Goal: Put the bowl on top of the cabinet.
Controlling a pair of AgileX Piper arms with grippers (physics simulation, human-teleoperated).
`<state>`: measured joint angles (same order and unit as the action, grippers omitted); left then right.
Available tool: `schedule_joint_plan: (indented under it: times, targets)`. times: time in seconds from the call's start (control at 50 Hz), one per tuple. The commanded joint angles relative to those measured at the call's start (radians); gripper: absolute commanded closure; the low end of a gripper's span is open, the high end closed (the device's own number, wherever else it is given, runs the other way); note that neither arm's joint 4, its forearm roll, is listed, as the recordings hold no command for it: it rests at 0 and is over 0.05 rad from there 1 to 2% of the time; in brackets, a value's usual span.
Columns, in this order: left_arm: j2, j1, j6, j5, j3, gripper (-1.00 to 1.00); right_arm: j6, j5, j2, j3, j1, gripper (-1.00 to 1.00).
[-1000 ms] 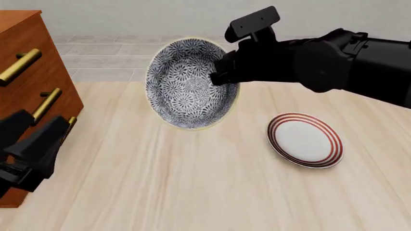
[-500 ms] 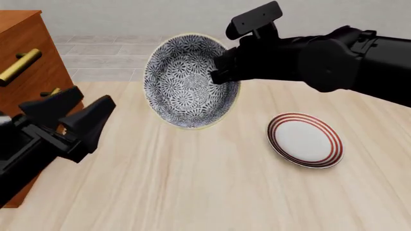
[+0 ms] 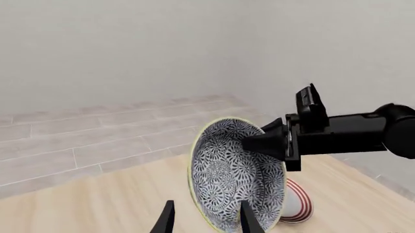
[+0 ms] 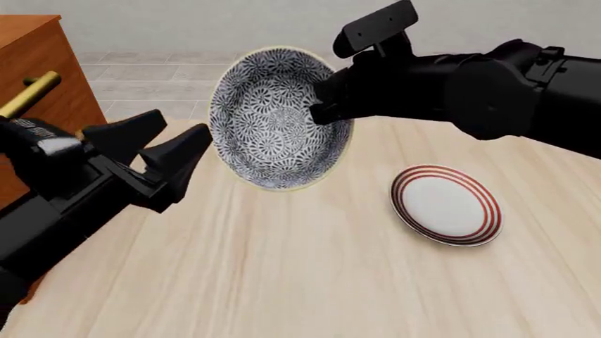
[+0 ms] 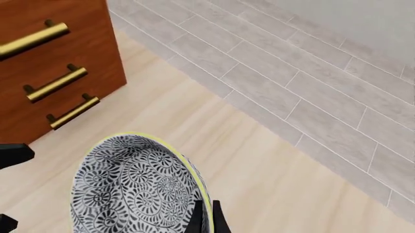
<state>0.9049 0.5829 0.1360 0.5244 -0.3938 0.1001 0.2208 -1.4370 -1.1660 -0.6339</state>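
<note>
My right gripper [image 4: 322,107] is clamped on the rim of the bowl [image 4: 277,116], one finger inside and one outside the wall, and it holds the bowl up off the table [image 4: 310,267], tipped on its edge so the patterned inside faces toward my left side and toward the camera. In my right wrist view the two fingertips [image 5: 197,221] pinch the pale yellow rim with the bowl [image 5: 133,187] hanging just ahead of them. The bowl touches nothing but my fingers; the table lies below it.

My left gripper [image 4: 162,151] is spread wide, its two pointed fingers apart with nothing between them. It sits just beside the bowl's lower left edge, close to it but not touching. From my left wrist view the two fingertips [image 3: 246,221] frame the lower rim of the bowl [image 3: 236,187], which stands straight ahead of them, and my right gripper [image 3: 269,141] reaches in from the far side to grip the rim.

The cabinet [image 4: 42,91] stands behind and outside my left gripper, at the table's left edge, its brass handle [image 4: 28,95] showing above my left arm. In my right wrist view the cabinet [image 5: 58,63] is ahead of the bowl and off to one side, well apart from it, with three bar handles on its front.

A plate [image 4: 446,204] with red rings lies flat on the table below my right arm, near the bowl but clear of it.
</note>
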Motion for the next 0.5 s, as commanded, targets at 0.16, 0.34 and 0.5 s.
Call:
schedule_joint_plan:
  times: [0.16,0.34,0.5]
  targets:
    - [0.104,0.031,0.016,0.038,-0.05,-1.0,0.005,-0.014,0.024,0.01,-0.007,1.0]
    - [0.174,0.036,0.034,0.067,-0.075,-1.0,0.008,-0.015,0.041,0.02,-0.005,1.0]
    - [0.219,0.042,0.048,0.086,-0.092,-1.0,0.016,-0.014,0.054,0.024,-0.003,1.0]
